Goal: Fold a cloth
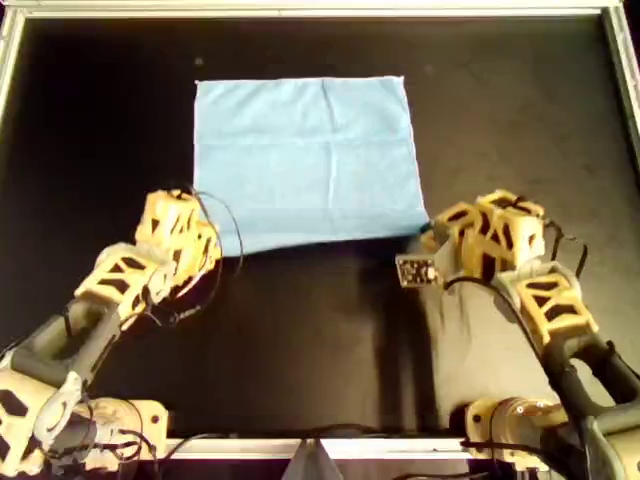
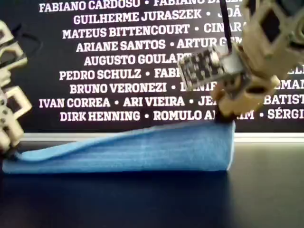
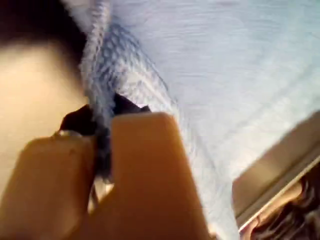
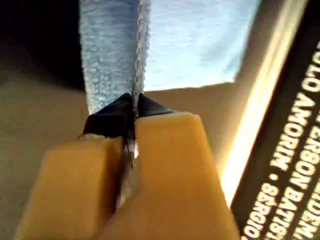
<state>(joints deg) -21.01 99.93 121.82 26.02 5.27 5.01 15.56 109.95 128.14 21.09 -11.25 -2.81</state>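
The light blue cloth lies on the black table, its near edge raised off the surface. My first gripper is shut on the cloth at its near corner on the overhead view's left, low by the table. My second gripper is shut on the cloth at the near corner on the overhead view's right. In the exterior view the second gripper holds its corner higher, so the cloth slopes down toward that view's left.
A metal frame rail borders the black table at the far side. A dark poster with white names stands behind the table. A small camera board hangs on the second gripper.
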